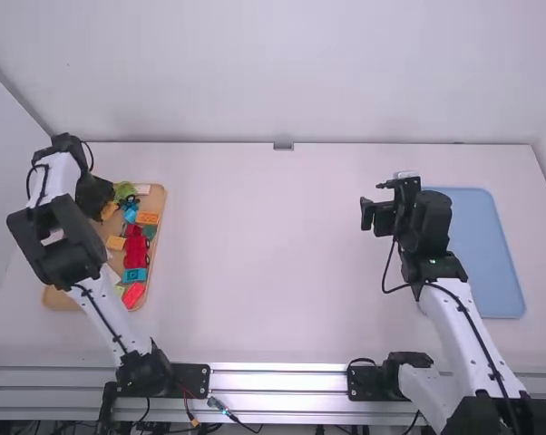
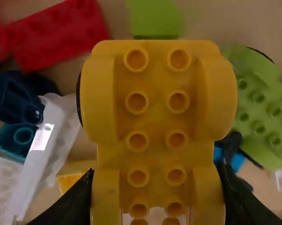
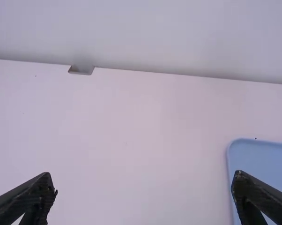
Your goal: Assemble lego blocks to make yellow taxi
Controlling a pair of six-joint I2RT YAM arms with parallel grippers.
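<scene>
Yellow car-shaped piece (image 2: 157,93) gripped by left pincer (image 1: 93,196), fingers closed on its sides; piece's end cut off between fingertips; board (image 1: 59,300) below pincer, partly hidden, red block (image 2: 61,35) blurred there; right pincer (image 1: 402,204) wide open, empty, beside blue tray (image 1: 491,254).

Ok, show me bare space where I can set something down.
The widest bare patch is the white table between the wooden board and the right claw. The visible part of the blue tray is bare too. Crowded: the board, where blocks lie close together under the left claw and its yellow piece.
</scene>
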